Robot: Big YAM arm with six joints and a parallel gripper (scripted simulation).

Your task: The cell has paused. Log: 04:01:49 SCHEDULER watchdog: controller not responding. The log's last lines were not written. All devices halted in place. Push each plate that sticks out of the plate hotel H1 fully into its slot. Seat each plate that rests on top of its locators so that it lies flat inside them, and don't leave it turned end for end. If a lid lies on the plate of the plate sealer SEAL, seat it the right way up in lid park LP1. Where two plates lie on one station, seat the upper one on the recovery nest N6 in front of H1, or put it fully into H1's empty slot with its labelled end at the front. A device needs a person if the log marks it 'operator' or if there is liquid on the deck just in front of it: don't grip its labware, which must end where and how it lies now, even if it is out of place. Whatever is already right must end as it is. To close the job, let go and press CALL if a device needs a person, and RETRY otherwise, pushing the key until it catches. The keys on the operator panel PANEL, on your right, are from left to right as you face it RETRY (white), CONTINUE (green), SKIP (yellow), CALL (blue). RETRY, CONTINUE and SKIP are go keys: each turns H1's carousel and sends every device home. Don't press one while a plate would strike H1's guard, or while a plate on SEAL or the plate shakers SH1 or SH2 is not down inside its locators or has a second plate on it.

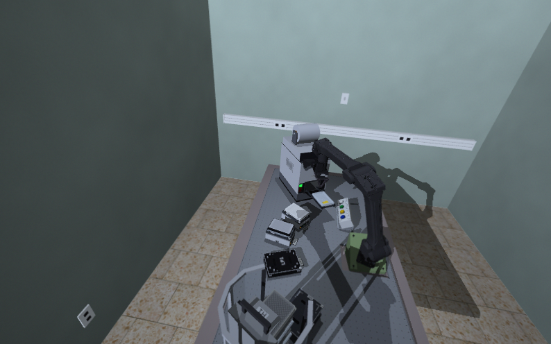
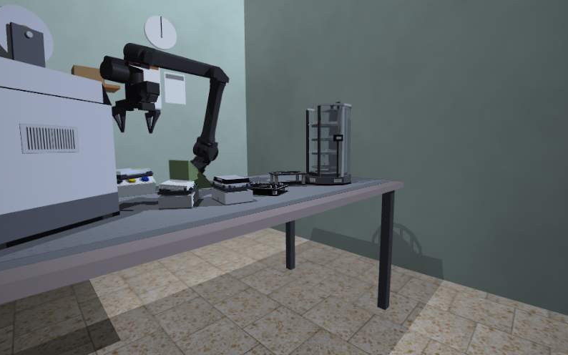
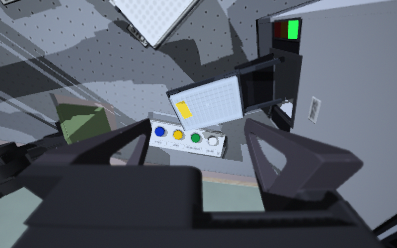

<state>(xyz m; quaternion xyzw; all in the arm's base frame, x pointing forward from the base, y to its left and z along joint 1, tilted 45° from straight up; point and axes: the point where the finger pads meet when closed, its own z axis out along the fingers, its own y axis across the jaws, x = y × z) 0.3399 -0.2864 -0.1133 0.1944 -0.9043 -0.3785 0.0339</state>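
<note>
The gripper is spread about as wide as it goes with nothing between the fingers, hanging high above the deck right beside the plate sealer.

Straight below it in the wrist view there's a white well plate with a yellow label at one end, sitting out on the sealer's carriage arms in front of the slot. Whether that's a plate or a lid on a plate I honestly can't tell from up here. Either way I'd guess it's light, rigid moulded plastic with smooth, slightly slippery walls, so I'd grab it across the two long sides near the middle and keep it level. Nothing fragile-looking, but a corner grip would probably let it twist.

Just past it is the operator panel, which has four keys: blue, yellow, green, white.

Count from the top view:
- one sealer
- two shaker stations side by side, each with a light plate on top; the one nearer the sealer looks turned a bit askew
- two dark nests, the one in clear view empty
- one plate hotel at the near end of the table, its slots too small to judge
- one green arm base
</note>
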